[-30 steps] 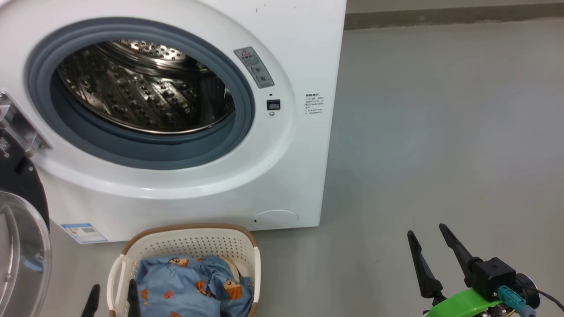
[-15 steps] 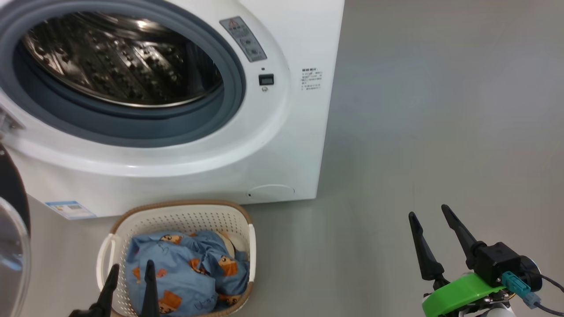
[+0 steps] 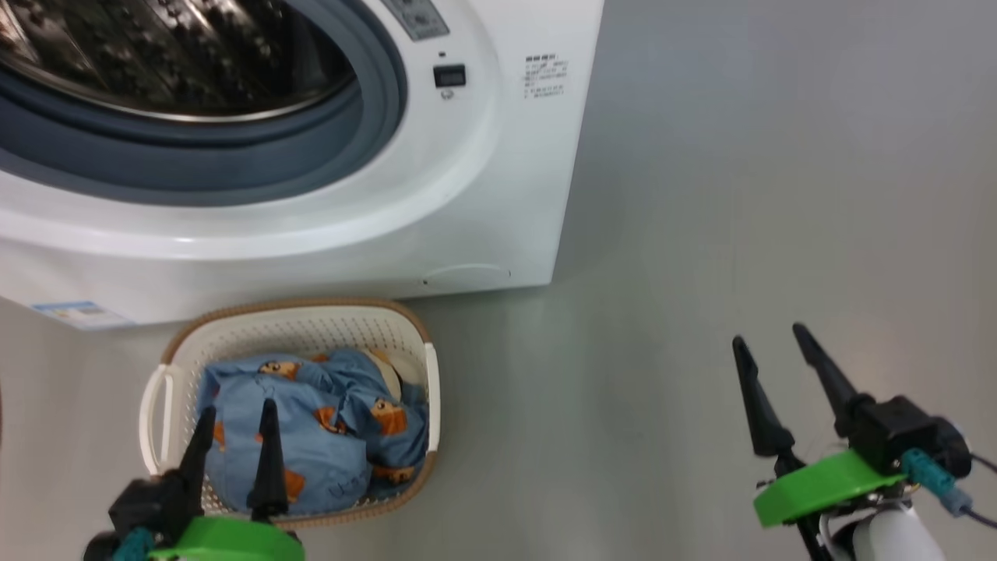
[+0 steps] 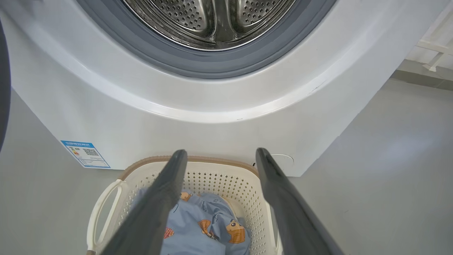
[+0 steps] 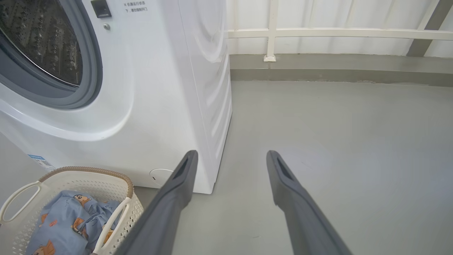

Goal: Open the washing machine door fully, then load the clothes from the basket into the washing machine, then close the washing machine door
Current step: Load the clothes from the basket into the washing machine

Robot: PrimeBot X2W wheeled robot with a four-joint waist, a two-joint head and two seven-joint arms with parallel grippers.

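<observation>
One washing machine (image 3: pixel 498 195), one basket (image 3: pixel 311 327) — two tools (image 3: pixel 237 407) (image 3: pixel 768 335).

In the head view the washing machine (image 3: pixel 498 195) is cut by the top and left edges, leaving only the lower arc of its gasket (image 3: pixel 234 167) and a blurred slice of drum (image 3: pixel 171 62). Its printed notice (image 3: pixel 545 75) and blue sticker (image 3: pixel 78 312) are too small to read. The left gripper (image 3: pixel 237 407) covers the near rim of the basket (image 3: pixel 311 327) and part of the clothes (image 3: pixel 343 405). In the left wrist view, a dark curved strip (image 4: pixel 3 88) is cut off by the left edge and cannot be identified.
</observation>
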